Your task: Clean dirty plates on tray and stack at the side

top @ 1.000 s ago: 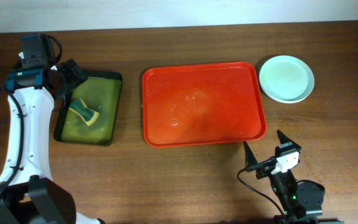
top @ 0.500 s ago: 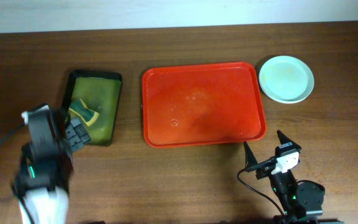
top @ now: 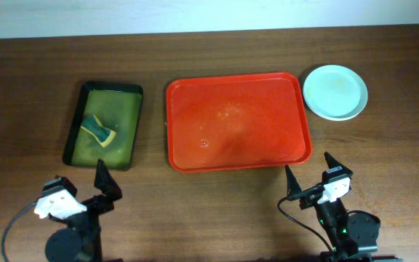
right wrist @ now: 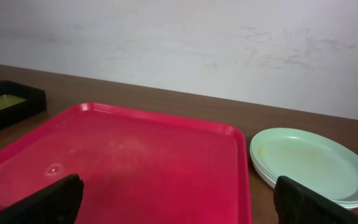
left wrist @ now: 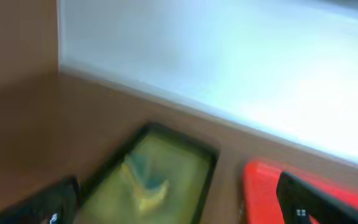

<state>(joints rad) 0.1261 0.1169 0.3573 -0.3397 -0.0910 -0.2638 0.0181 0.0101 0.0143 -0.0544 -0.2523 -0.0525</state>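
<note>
The red tray (top: 238, 122) lies mid-table with no plates on it; it also shows in the right wrist view (right wrist: 129, 162) and, blurred, in the left wrist view (left wrist: 260, 186). The plates (top: 334, 92) sit stacked on the table right of the tray, a pale mint-green one on top; the stack shows in the right wrist view (right wrist: 312, 163) too. My left gripper (top: 86, 191) is open and empty near the table's front left edge. My right gripper (top: 310, 175) is open and empty in front of the tray's right corner.
A small dark tray with a greenish inside (top: 105, 124) lies left of the red tray and holds a yellow-green sponge (top: 98, 131). It appears blurred in the left wrist view (left wrist: 160, 174). A pale wall stands behind the table.
My left arm has swung back from over the dark tray to the front left edge of the table. The right arm, plates and trays have not moved.
</note>
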